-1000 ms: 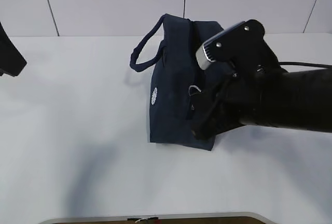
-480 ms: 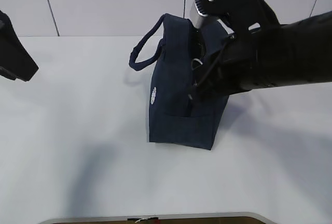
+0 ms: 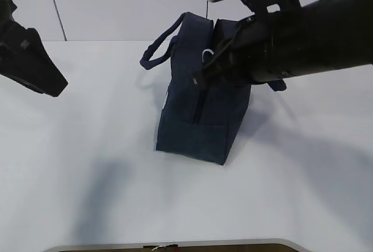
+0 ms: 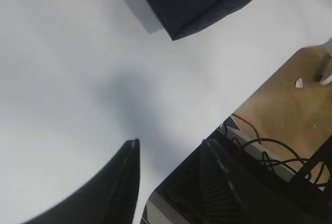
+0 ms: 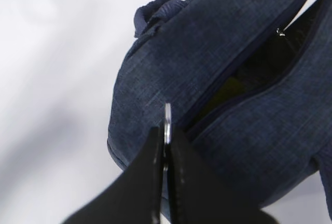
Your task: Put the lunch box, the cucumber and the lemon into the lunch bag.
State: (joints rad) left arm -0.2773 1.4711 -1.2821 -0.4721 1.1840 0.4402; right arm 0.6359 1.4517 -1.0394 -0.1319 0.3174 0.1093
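Table (image 3: 87,164): white, carries lunch bag (image 3: 201,121), upright near table centre, long axis running from near end toward far wall, handles up. Bag mouth partly unzipped; yellowish item glimpsed inside, identity unclear. Right end effector (image 5: 165,151) above bag's near end, clenched on silver ring pull (image 5: 167,123). Left end effector (image 4: 171,162) well left of bag, parted, holding nothing. Judged step: working zipper; next move calls for steady pull along zipper line.

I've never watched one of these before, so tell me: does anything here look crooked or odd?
The lunch bag stands tilted rather than square on the table; the right tool is pinching its silver ring pull. The zipper gap is partly open, something yellowish inside. Nothing looks spilled or damaged.
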